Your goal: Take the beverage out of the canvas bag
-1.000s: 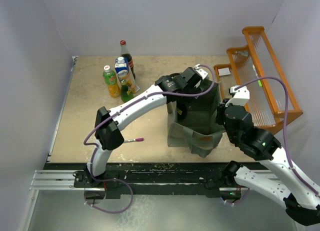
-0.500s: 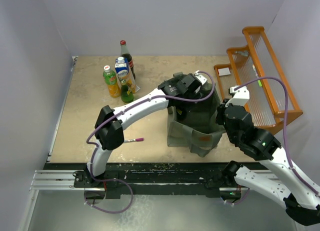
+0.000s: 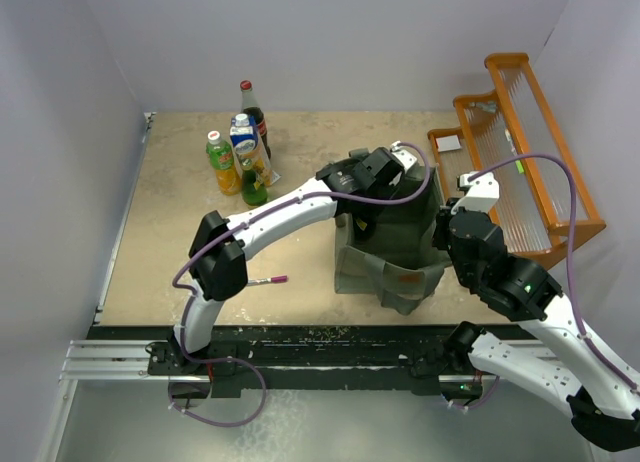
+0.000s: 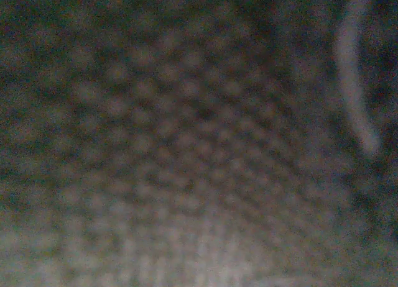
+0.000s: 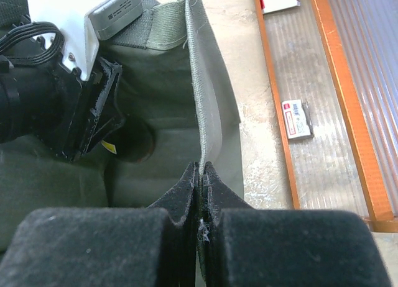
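the canvas bag (image 3: pixel 395 257) stands upright on the table (image 3: pixel 165 252), right of the middle and just beside the orange wooden rack (image 3: pixel 530 152). its mouth opens upward and the side with the tan label patch (image 3: pixel 408 277) faces the arm bases. low inside the bag the right wrist view shows a dark rounded form (image 5: pixel 132 140) with a sliver of yellow next to it. so little of it shows that i cannot tell whether it is the beverage, which way it points or how its long axis lies.

the left gripper (image 5: pixel 109 128) reaches down through the mouth into the bag, right against that dark form. its own camera gives only a blurred dotted surface pressed close to the lens. its jaws are drawn together, but what they close on is hidden.

the right gripper (image 5: pixel 200 175) pinches the bag's right-hand rim, with the fabric edge running straight up from between its closed fingers.

at the far left of the table a cluster of bottles (image 3: pixel 243 154) stands upright, well apart from the bag. a thin stick with a pink tip (image 3: pixel 268 280) lies near the left arm's elbow. a small white card (image 5: pixel 297 118) lies in the rack.
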